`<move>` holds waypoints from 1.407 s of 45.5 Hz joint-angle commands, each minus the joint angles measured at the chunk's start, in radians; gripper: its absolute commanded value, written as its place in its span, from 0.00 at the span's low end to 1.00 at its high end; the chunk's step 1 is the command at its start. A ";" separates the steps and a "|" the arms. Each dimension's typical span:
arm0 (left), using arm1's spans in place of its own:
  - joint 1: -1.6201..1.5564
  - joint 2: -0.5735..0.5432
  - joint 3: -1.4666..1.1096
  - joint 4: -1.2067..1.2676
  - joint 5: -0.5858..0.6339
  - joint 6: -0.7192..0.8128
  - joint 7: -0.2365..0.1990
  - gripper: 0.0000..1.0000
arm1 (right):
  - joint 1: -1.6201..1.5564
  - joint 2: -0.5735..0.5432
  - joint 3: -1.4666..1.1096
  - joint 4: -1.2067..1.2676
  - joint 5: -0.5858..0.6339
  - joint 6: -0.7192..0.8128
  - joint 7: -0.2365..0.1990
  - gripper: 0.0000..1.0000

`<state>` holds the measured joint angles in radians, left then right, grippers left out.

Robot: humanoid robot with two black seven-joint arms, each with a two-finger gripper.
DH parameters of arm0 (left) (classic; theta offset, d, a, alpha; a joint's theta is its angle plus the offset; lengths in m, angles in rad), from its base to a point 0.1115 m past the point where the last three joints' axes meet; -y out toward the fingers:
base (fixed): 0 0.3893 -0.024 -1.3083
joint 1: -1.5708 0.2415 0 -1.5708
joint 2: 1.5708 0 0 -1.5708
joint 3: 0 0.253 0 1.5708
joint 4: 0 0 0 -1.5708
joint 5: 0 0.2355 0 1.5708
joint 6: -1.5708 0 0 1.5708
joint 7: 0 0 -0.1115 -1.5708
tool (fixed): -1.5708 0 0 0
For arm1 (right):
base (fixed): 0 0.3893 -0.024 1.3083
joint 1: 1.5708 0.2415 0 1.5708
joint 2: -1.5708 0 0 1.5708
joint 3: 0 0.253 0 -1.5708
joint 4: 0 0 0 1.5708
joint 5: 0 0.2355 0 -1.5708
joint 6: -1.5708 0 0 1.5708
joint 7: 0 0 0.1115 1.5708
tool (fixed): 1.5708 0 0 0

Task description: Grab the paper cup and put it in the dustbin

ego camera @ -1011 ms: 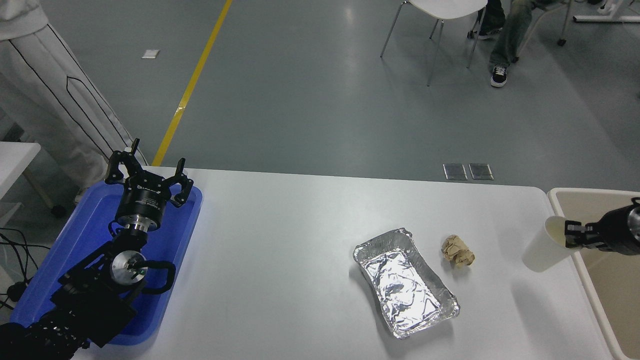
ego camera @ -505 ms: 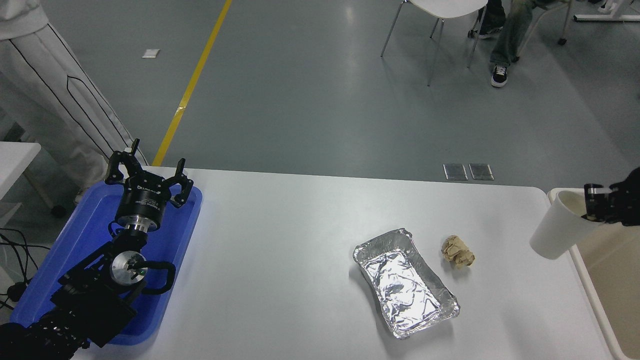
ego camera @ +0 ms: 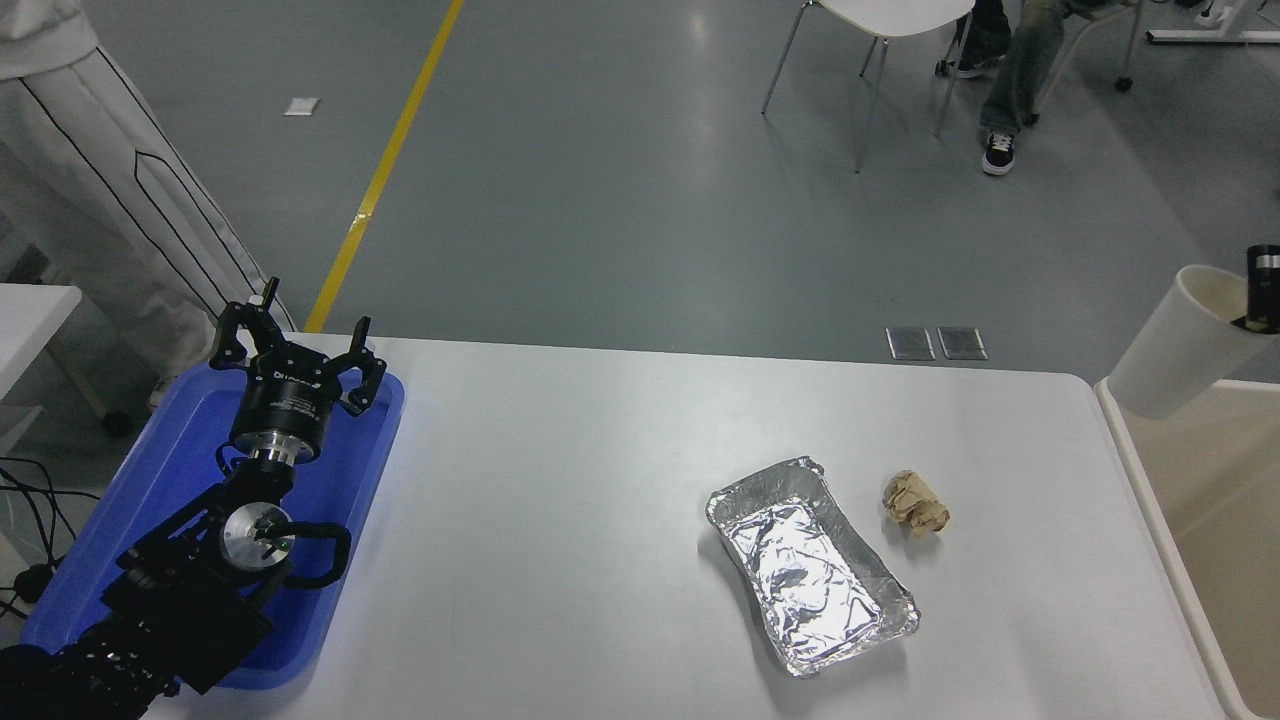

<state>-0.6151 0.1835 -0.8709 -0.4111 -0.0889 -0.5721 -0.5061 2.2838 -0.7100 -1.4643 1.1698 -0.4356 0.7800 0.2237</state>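
Right tool, mostly out of frame, grips the paper cup at its rim; cup tilted, raised over the dustbin far corner.

The right gripper has risen and moved farther away, now mostly cut off at the right edge. The paper cup it carries has lifted with it, from beside the table's right edge to above the dustbin's far left corner, tilted.
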 commanded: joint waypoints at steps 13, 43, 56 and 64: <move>0.000 -0.001 0.001 0.000 0.000 0.000 0.000 1.00 | 0.037 0.014 -0.059 -0.015 0.002 0.005 -0.001 0.00; 0.000 0.001 0.001 0.000 0.000 0.000 0.000 1.00 | -0.041 -0.287 -0.182 -0.292 -0.066 0.005 0.000 0.00; 0.000 -0.001 0.001 0.002 0.000 0.000 0.000 1.00 | -0.228 -0.296 -0.105 -0.368 -0.052 0.005 -0.001 0.00; 0.000 0.001 0.001 0.002 0.000 0.000 0.000 1.00 | -0.388 -0.301 0.002 -0.377 -0.043 0.005 -0.001 0.00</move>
<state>-0.6151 0.1831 -0.8707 -0.4109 -0.0891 -0.5722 -0.5062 2.0736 -0.9981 -1.5659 0.8284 -0.4870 0.7853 0.2235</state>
